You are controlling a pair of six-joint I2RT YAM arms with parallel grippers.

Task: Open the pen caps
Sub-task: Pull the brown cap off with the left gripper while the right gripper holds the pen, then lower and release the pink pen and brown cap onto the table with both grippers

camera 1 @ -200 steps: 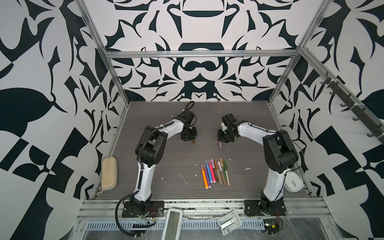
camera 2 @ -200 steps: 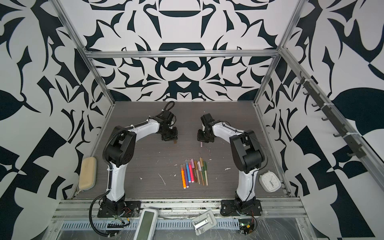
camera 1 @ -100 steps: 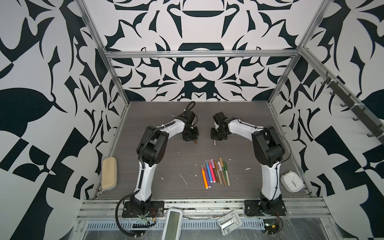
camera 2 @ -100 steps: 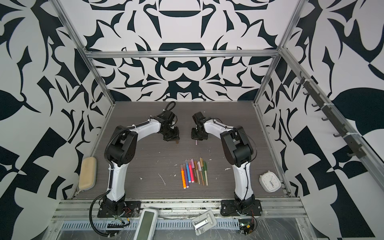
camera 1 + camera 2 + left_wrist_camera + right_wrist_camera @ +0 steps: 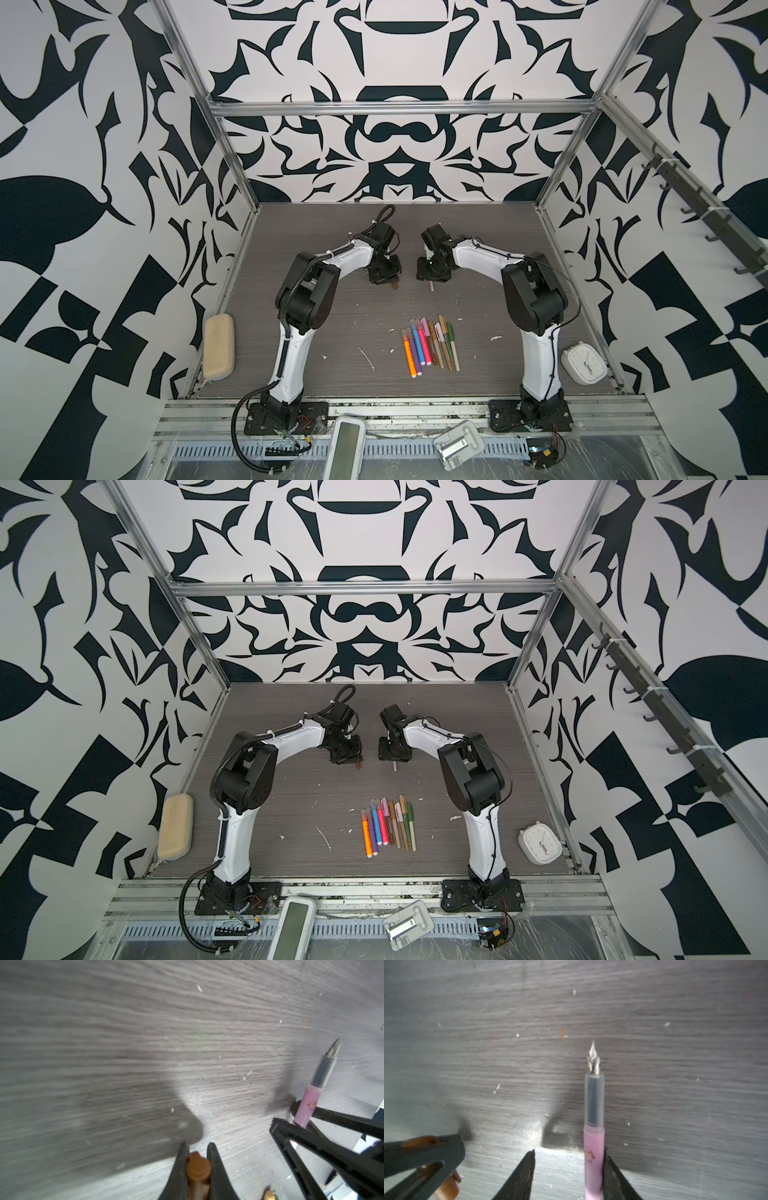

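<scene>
left gripper [image 5: 197, 1144]: clamped on brown cap [image 5: 198, 1167].
right gripper [image 5: 569, 1152]: jaws apart, uncapped pink pen [image 5: 593, 1147] leaning on one jaw, nib toward 12 o'clock.
pen row [image 5: 430, 345]: 6 o'clock of both grippers, axes 12 to 6, right arm slightly nearer.

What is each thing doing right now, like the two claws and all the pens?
left gripper: shut on the brown cap.
brown cap: off its pen, pinched between the fingers.
right gripper: open.
pink pen: uncapped, nib bare, against one finger of the right gripper.
row of pens: lying side by side on the table, untouched.
</scene>
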